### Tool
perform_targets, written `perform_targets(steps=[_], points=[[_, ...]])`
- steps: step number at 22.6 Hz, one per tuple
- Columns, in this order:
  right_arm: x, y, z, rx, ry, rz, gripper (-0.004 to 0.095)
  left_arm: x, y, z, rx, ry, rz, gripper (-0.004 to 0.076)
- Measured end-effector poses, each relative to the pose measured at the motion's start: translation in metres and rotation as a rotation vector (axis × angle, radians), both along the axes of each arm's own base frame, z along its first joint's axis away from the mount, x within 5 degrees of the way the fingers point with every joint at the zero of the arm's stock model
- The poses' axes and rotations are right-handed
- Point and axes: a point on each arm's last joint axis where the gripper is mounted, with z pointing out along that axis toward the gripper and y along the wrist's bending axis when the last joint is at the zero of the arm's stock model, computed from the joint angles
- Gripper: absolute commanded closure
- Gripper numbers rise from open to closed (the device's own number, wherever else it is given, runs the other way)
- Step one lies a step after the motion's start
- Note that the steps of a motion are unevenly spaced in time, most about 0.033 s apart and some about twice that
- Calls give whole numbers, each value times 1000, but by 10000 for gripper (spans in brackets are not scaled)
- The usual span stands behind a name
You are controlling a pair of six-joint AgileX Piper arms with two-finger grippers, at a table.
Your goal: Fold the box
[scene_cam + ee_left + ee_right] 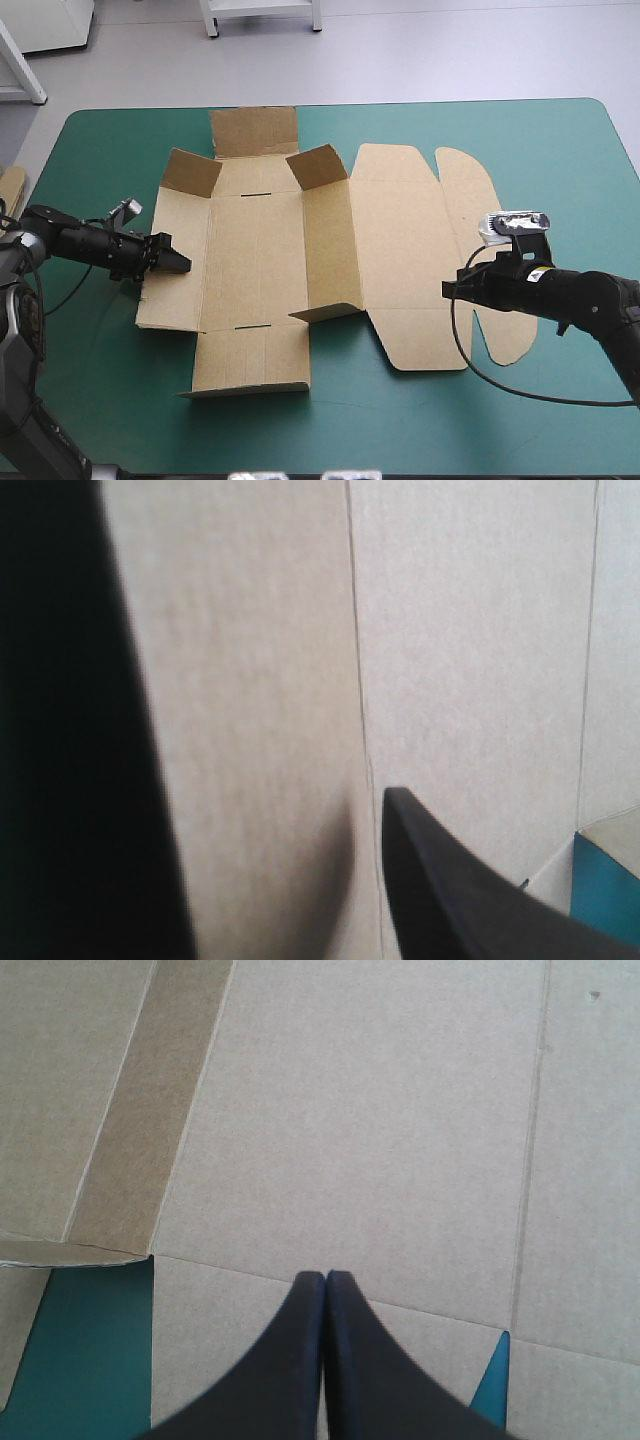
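— What is being shown by the high view alone?

— The whole box [255,250], a cut sheet of brown board, is being seen spread over the middle of the teal-green table cover [560,140]. Its rounded lid flaps [480,200] are lying toward the tabletop's right edge. Two small corner flaps [318,166] are being held upright at the far side. An edge of more brown board [12,190] is being glimpsed at the left edge.

— And by the wrist views?

— Only creased board is being shown close up, with slivers of the cover.

— How is the left gripper [178,263], the pair of broad black fins, being held?

— Its fingers [460,900] are being held apart at the sheet's left panel, with board being seen between and ahead of them. Whether it is being touched cannot be told.

— And the right gripper [449,289]?

— Its fingertips [300,1360] are being pressed together into one pointed arch, and nothing is being gripped. It is being held low over the lid part, toward the right edge.
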Motion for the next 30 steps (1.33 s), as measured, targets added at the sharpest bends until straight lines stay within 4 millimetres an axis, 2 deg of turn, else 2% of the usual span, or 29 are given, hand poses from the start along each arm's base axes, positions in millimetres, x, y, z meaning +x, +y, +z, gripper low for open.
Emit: perform_targets(steps=[4,12,14,18,20,22,25,27,30], points=[[0,0,0,1,0,-1,921,0,0,-2,-7,4,5,721],[0,0,0,6,0,-1,921,0,-3,4,-44,1,11,732],[0,1,0,7,7,2,921,3,-4,13,-8,-29,-2,732],[-1,1,-1,2,16,14,921,26,-3,54,127,-143,-37,732],[-2,1,-1,1,21,18,921,46,-13,87,295,-209,-98,732],[-3,1,-2,0,37,27,921,65,-20,101,385,-248,-121,732],[-5,2,-3,0,55,37,921,90,-33,97,508,-258,-162,732],[-5,2,-3,0,57,38,921,98,-55,92,566,-277,-241,732],[-5,2,-3,1,58,37,921,99,-105,98,641,-346,-391,732]])
